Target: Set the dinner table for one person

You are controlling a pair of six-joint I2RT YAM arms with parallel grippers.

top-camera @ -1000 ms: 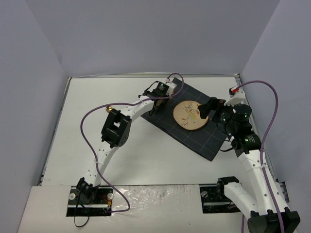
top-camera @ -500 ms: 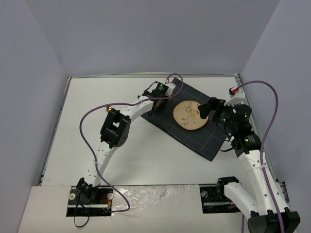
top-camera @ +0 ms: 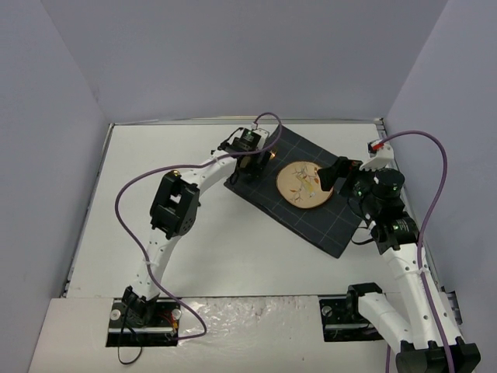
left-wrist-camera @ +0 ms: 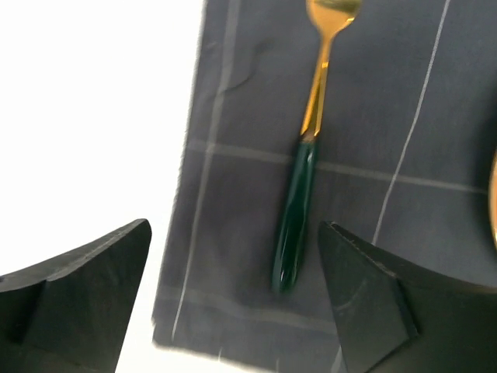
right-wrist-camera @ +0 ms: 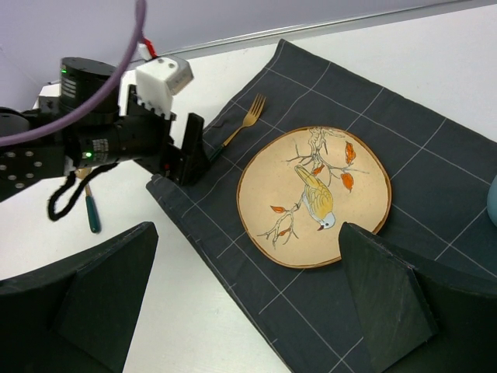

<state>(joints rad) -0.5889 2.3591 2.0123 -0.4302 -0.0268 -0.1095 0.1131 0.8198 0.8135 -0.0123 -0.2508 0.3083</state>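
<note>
Left arm extended, left tool (left-wrist-camera: 234,231) spread over fork (left-wrist-camera: 304,155); right arm bent, right tool (right-wrist-camera: 248,230) spread facing plate (right-wrist-camera: 314,194).

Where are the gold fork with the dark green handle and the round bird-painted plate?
gold fork with dark green handle (left-wrist-camera: 297,216), left wrist view, on the handle.
round bird-painted plate (right-wrist-camera: 314,196), right wrist view, on the bird.

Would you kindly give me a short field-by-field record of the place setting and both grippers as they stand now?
cloth: dark grey checked cloth, askew on the dinner table
plate: bird-patterned plate, on the cloth
fork: gold fork with a green handle, on the cloth beside the plate, apart from it
left gripper: open, above the fork handle
right gripper: open, empty, facing the plate
off cloth: green-handled utensil
</note>
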